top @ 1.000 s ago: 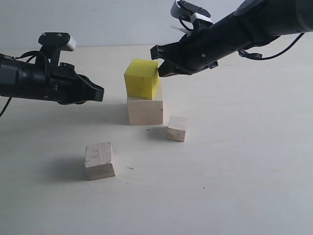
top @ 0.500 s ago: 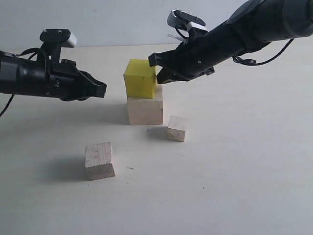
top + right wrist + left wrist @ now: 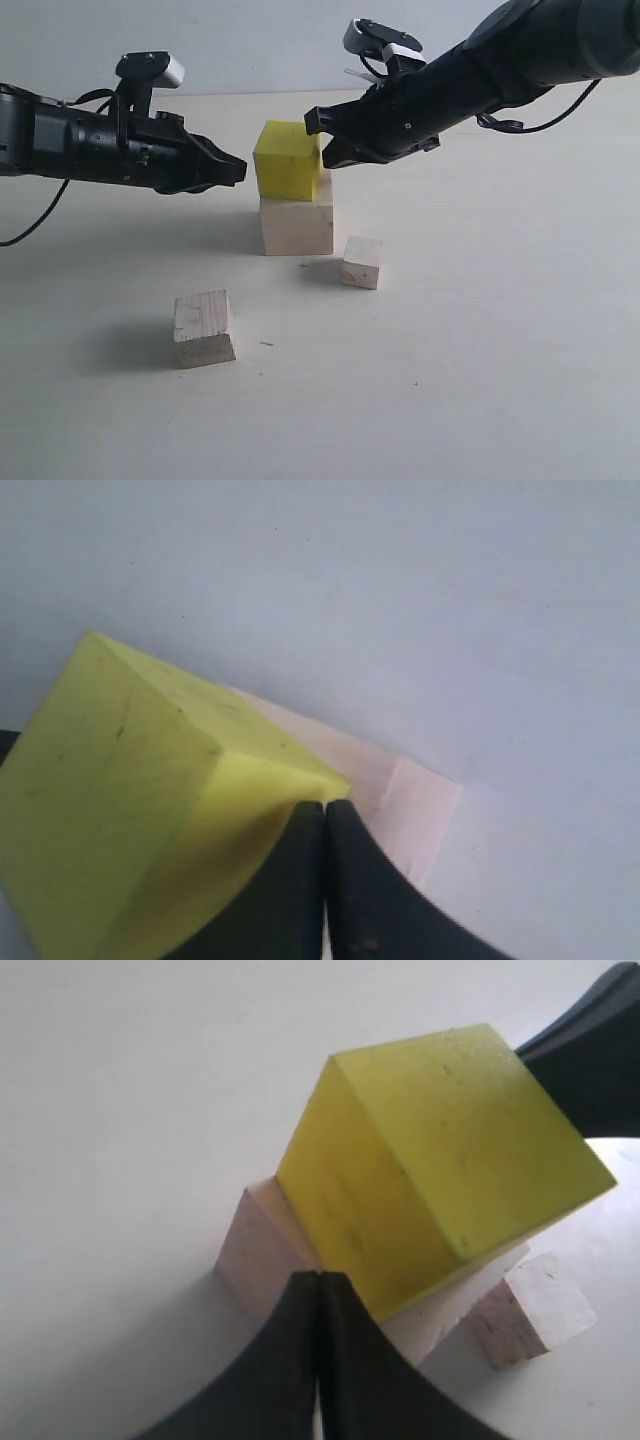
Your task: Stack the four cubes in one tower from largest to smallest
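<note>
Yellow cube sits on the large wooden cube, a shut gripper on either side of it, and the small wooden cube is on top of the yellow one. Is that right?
No. The small wooden cube is not on the yellow cube: the exterior view shows it on the table beside the large wooden cube. The left gripper and right gripper are shut either side, as stated.

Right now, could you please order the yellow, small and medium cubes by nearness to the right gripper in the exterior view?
From the right gripper:
1. Yellow cube, at its tip.
2. Small cube, lower down, slightly right.
3. Medium cube, on the left, nearest the camera.
</note>
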Robot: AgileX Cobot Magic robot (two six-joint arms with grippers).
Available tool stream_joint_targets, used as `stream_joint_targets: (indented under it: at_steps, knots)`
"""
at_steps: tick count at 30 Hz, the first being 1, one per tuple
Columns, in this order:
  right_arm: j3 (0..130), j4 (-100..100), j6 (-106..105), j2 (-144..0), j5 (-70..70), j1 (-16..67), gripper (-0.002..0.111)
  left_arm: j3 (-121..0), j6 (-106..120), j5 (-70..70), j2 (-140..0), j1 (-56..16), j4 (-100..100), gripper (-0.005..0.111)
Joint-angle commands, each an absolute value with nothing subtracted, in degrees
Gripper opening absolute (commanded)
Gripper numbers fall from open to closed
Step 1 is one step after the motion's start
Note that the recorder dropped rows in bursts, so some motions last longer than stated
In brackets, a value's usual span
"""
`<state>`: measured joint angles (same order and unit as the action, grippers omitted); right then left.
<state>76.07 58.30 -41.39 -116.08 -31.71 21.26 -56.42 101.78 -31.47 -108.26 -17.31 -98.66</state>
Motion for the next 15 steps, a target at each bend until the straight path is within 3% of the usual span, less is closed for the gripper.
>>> stream_joint_targets:
  at_steps: [1, 15]
  knots:
    - [76.6, 58.2, -42.0, -116.0, -31.1, 21.4, 0.0, -57.0, 102.1, -34.0, -108.5, -17.2, -98.4, 0.0]
    - [76.6, 58.2, -42.0, -116.0, -31.1, 21.4, 0.0, -57.2, 103.2, -37.3, -108.5, -17.2, -98.3, 0.0]
